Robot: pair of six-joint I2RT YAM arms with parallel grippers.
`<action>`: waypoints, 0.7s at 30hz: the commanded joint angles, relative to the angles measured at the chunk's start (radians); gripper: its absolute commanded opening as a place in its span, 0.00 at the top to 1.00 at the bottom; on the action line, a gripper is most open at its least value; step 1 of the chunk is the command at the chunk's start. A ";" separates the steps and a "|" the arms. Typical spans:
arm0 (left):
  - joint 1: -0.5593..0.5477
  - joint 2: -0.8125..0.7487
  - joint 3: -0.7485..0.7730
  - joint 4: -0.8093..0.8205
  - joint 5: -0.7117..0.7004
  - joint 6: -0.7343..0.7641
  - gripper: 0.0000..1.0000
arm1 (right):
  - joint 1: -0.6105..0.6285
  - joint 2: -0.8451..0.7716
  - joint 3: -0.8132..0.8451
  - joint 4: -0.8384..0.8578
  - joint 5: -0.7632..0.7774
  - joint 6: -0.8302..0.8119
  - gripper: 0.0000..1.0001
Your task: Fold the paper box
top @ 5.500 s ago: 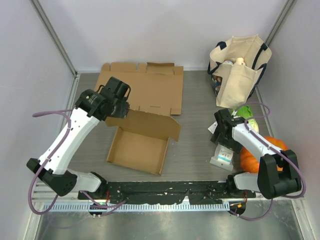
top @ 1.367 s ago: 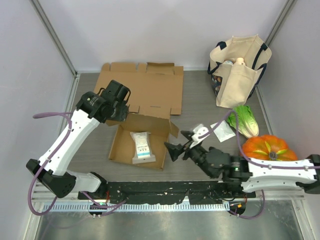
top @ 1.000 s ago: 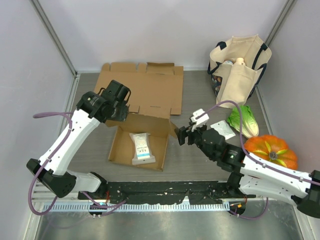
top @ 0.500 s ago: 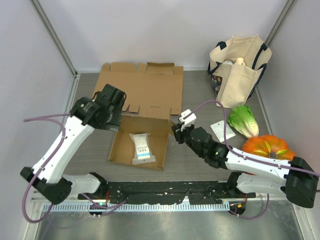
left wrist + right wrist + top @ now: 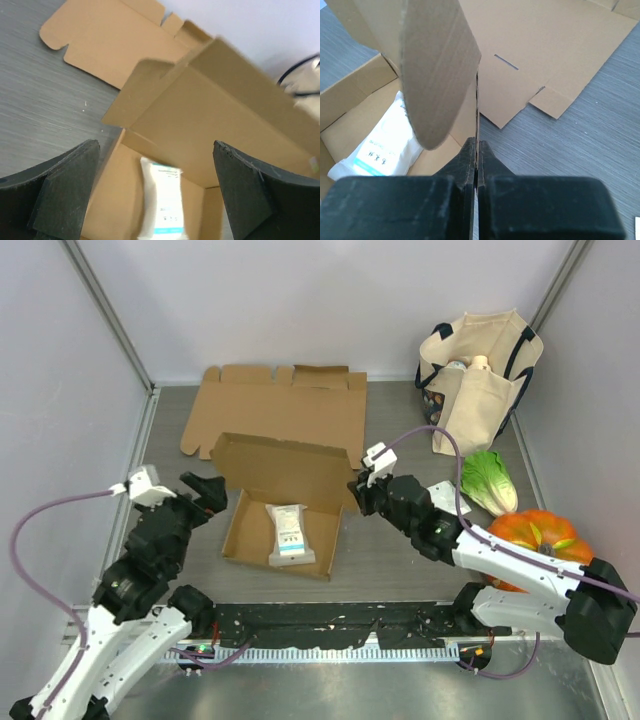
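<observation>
Fold in progress: a shallow paper box (image 5: pixel 250 540) sits mid-counter (image 5: pixel 375 570), toward the near edge, its tall rear panel raised. A white packet (image 5: pixel 288 536) with blue print lies flat on its floor. The right gripper (image 5: pixel 476 148) is pinched tight on a thin cardboard edge at the box's right rear corner, and a rounded flap (image 5: pixel 437 65) rises just above its fingers. The left gripper (image 5: pixel 207 494) hovers just off the box's left side, its jaws spread wide and holding nothing. Behind the box, a flat die-cut cardboard sheet (image 5: pixel 290 405) lies along the far edge. A canvas tote bag (image 5: pixel 478 405) stands in the far right corner, with a bottle top (image 5: pixel 480 363) showing at its mouth. Near the right edge lie a green cabbage (image 5: pixel 492 482) and an orange pumpkin (image 5: pixel 535 532), the right arm crossing in front of the pumpkin. A small white sachet (image 5: pixel 446 497) shows just beside that arm.
</observation>
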 commanded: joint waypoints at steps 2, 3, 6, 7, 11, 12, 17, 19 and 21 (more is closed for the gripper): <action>0.002 -0.005 -0.197 0.515 0.184 0.336 0.00 | -0.107 0.010 0.068 -0.149 -0.265 -0.041 0.99; 0.002 0.046 -0.208 0.532 0.216 0.341 0.00 | -0.136 0.009 0.077 -0.167 -0.336 -0.051 0.99; 0.018 0.130 -0.185 0.516 0.259 0.327 0.00 | -0.188 -0.006 0.086 -0.233 -0.392 -0.098 0.99; 0.031 0.159 -0.184 0.515 0.319 0.316 0.00 | -0.204 -0.006 0.092 -0.267 -0.426 -0.101 0.99; 0.100 0.210 -0.195 0.529 0.435 0.267 0.00 | -0.254 0.015 0.137 -0.348 -0.475 -0.181 0.99; 0.148 0.224 -0.182 0.518 0.474 0.247 0.00 | -0.268 0.026 0.166 -0.365 -0.478 -0.192 0.99; 0.326 0.279 -0.132 0.434 0.656 0.203 0.00 | -0.333 0.035 0.223 -0.407 -0.469 -0.250 0.99; 0.374 0.304 -0.093 0.412 0.776 0.210 0.00 | -0.340 0.053 0.244 -0.407 -0.469 -0.265 0.99; 0.457 0.376 -0.046 0.398 0.926 0.203 0.00 | -0.349 0.076 0.269 -0.407 -0.452 -0.281 0.99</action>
